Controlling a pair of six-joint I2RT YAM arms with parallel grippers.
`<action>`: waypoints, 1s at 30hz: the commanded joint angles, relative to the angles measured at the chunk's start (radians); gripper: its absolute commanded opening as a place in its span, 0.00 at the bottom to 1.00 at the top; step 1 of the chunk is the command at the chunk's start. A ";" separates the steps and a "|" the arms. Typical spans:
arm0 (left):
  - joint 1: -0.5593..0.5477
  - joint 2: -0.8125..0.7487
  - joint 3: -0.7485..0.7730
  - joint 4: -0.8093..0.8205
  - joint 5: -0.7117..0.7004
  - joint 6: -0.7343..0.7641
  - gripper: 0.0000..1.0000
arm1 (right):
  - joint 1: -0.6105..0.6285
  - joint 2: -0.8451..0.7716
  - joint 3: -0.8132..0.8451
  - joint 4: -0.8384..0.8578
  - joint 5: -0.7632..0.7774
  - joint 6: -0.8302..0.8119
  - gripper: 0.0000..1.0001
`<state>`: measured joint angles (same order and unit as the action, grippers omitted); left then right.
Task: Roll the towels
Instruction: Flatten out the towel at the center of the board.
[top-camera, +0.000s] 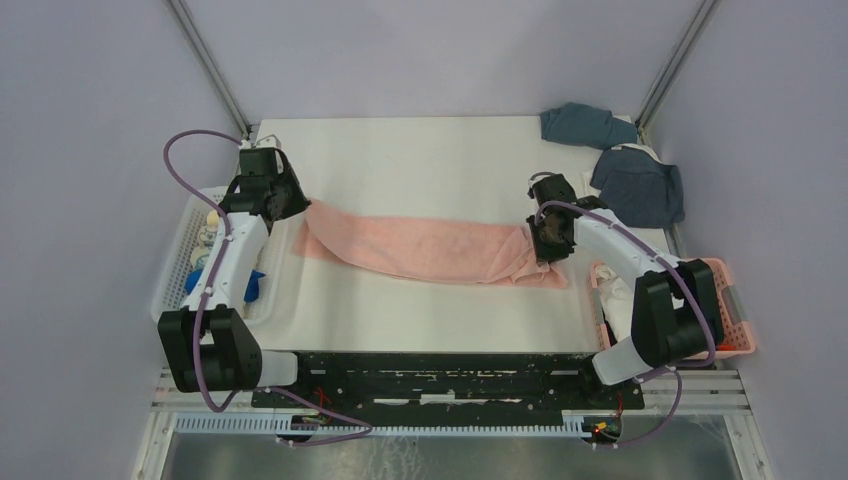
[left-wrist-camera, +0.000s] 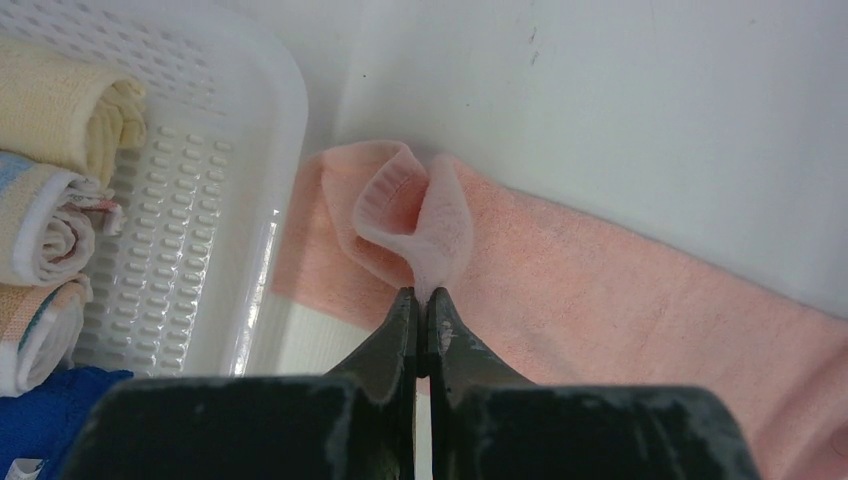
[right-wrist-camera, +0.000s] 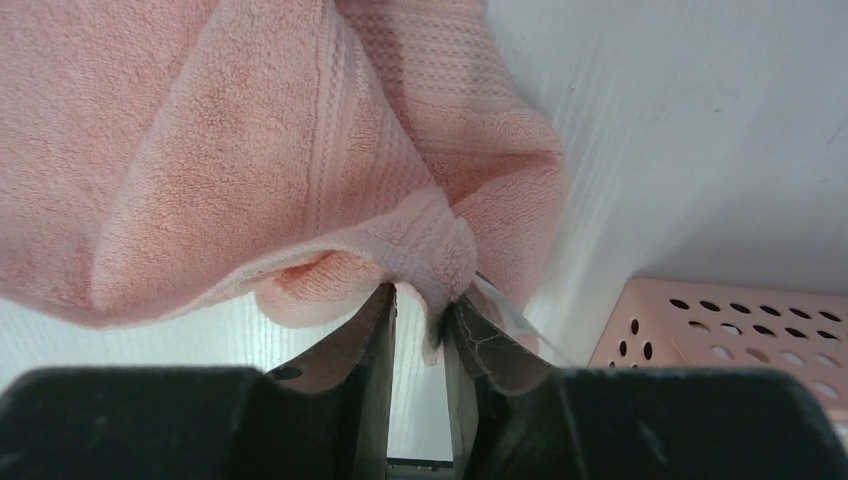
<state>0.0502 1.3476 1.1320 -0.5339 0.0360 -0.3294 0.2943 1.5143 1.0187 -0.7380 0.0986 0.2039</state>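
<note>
A long pink towel (top-camera: 430, 248) lies stretched across the middle of the table between my two grippers. My left gripper (top-camera: 297, 210) holds its left end: in the left wrist view the jaws (left-wrist-camera: 422, 292) are shut on a pinched fold of the pink towel (left-wrist-camera: 620, 290). My right gripper (top-camera: 541, 243) is at the bunched right end. In the right wrist view its jaws (right-wrist-camera: 420, 296) stand apart with a clear gap. The hem of the pink towel (right-wrist-camera: 250, 150) droops into that gap and rests against the right finger (right-wrist-camera: 480, 335).
A white lattice basket (top-camera: 178, 262) at the left holds rolled towels (left-wrist-camera: 60, 110) and a bright blue one (left-wrist-camera: 50, 410). A pink lattice basket (top-camera: 735, 300) sits at the right by my right arm. Two dark blue towels (top-camera: 585, 125) (top-camera: 640, 185) lie at the back right.
</note>
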 joint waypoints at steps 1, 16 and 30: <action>0.004 -0.022 0.002 0.059 0.020 -0.026 0.03 | 0.007 -0.062 0.019 0.006 -0.035 0.050 0.32; 0.003 -0.016 0.003 0.060 0.039 -0.026 0.03 | 0.049 -0.085 -0.028 0.032 0.046 0.129 0.36; 0.004 0.003 0.063 0.037 0.007 -0.019 0.03 | 0.049 -0.139 -0.012 -0.016 0.192 0.071 0.12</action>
<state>0.0502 1.3483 1.1316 -0.5220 0.0555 -0.3294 0.3405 1.4399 0.9504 -0.7044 0.1879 0.3065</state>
